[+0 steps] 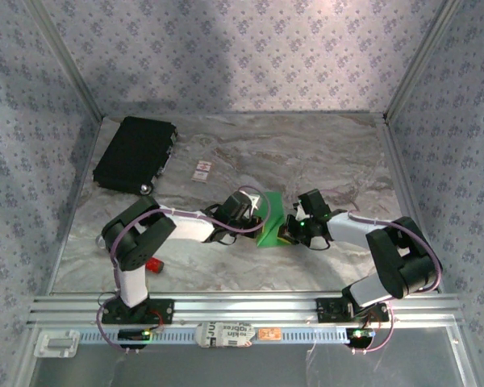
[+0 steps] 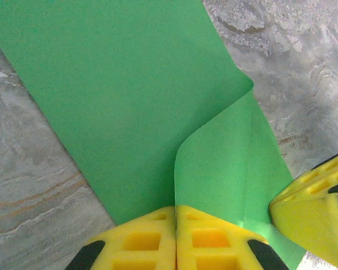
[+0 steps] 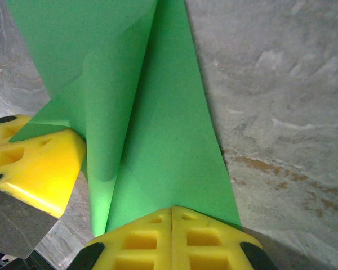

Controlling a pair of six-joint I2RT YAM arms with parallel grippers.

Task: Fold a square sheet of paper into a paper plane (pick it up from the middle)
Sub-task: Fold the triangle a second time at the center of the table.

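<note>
Early: left end effector (image 2: 176,236) and right end effector (image 3: 172,236) clamp shut on the square sheet of paper (image 2: 129,101); one flap curls, unflattened.

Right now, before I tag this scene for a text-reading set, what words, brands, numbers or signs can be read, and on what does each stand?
white roll on the near rail: dark print, too blurred to read.
small white card: red marks, too small to read.
orange tag: nothing legible.
black case: no readable label.
green sheet of paper: blank, no text.
</note>
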